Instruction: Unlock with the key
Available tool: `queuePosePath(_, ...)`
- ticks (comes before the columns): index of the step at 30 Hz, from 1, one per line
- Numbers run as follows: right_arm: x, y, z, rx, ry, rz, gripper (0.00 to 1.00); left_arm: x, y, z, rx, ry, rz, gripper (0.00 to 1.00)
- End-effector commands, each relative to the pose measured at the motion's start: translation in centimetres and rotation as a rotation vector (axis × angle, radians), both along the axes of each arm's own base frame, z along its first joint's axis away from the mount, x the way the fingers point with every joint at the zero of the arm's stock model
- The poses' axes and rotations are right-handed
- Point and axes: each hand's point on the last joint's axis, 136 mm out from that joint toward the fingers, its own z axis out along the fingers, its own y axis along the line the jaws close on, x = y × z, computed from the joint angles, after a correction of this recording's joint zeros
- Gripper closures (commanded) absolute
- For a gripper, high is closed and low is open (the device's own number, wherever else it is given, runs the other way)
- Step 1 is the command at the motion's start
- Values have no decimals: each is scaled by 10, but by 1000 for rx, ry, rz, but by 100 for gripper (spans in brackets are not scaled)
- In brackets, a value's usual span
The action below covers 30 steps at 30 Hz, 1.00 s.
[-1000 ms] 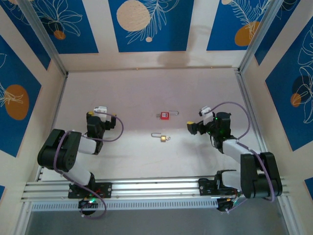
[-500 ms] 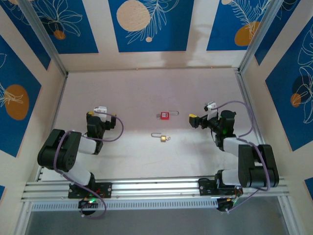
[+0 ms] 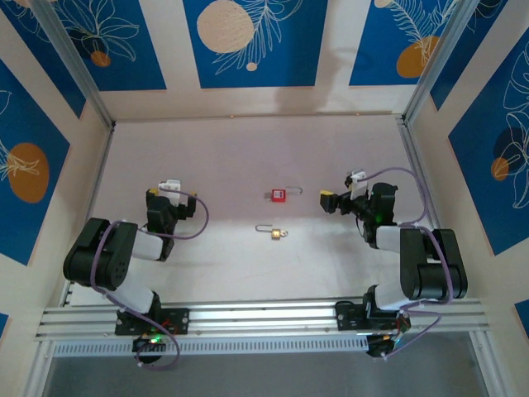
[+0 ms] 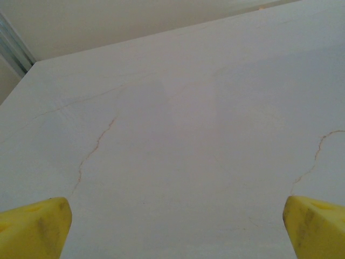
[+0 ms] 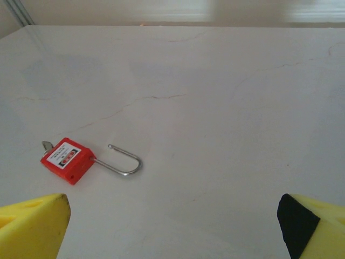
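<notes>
Jaws on both arms stand spread wide and hold nothing. Nearest the arm bases, a brass padlock with its key [image 3: 274, 233] in it lies flat on the tabletop [image 3: 231, 157], about midway between the 2 arms. Its brass piece sits at the 3 o'clock end and its open metal shackle points toward 9 o'clock. The left gripper [image 3: 169, 197] waits well apart from the brass padlock, at roughly 10 o'clock of it, over bare tabletop.

Just beyond the brass padlock, at its 12 o'clock, lies the red padlock [image 3: 278, 195], with its silver shackle [image 5: 121, 163] pointing toward 3 o'clock. The right gripper [image 3: 326, 201] sits near that end and faces the lock. In its wrist view the lock lies at about 8 o'clock. This arm is probably lined up to steady the red padlock, which leaves the brass one to the left arm. Neither piece is grasped yet. The brass padlock is small and lies flat, so picking it up looks likely to call for a low, careful pinch.
</notes>
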Motion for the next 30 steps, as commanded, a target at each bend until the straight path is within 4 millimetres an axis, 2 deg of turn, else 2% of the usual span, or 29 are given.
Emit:
queuePosePath(1,14,-16,-4,6,13,-98,1,6,5,13,-23,-39,24,0)
queuePosePath(2,13,-22,-11,29,3,-140,1,6,5,13,-23,-39,25,0)
queuePosePath(3,12,-25,-2,44,-44,-139,1,6,5,13,-23,-39,25,0)
queuePosePath(4,9,-26,-4,30,-24,-140,1,6,5,13,-23,-39,24,0)
queuePosePath(6,15,-26,-2,31,-44,-159,1,6,5,13,-23,-39,24,0)
queuePosePath(8,21,-32,-11,-3,27,-210,1,6,5,13,-23,-39,25,0)
queuePosePath(30,23,-32,-11,-31,18,-242,1,6,5,13,-23,-38,25,0)
